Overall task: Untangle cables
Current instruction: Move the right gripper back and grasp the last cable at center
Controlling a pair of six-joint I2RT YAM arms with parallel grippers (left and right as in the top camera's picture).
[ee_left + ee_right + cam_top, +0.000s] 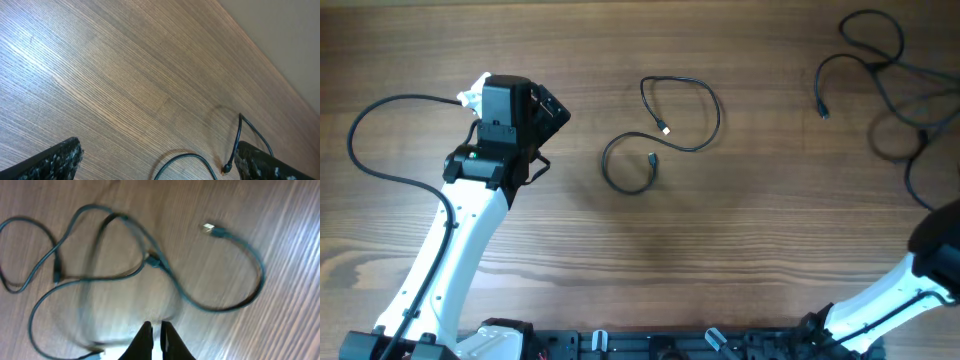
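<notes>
Table (750, 250): one wood-grain top.
Arms: two. The left arm (450, 240) reaches in from the near-left edge, the right arm (890, 295) from the near-right corner.
Cables, count: two groups, well apart. One is a loose cable (716, 112) mid-table, the other a tangled bunch (885, 70) at the far right corner.
Loose cable: a single cord lying in one wide loop and one small coil. Its two plug ends (665, 129) lie near each other and do not touch.
Tangled bunch: several overlapping loops. The strands cannot be counted because the close view is blurred. One stray plug (823, 112) sticks out on its left side. The right wrist view shows one silver-tipped plug (209, 228) lying clear of the crossings.
Left gripper (157, 147): spread wide and holding nothing. It sits near the loose cable, to its left, without touching it. Its camera shows two fingers (55, 160), with a stretch of cord and one plug on the table ahead.
Right gripper (156, 330): fingers drawn almost together, with only a thin slit between them and no cord seen in them. It is over the tangled bunch and does not touch it.
</notes>
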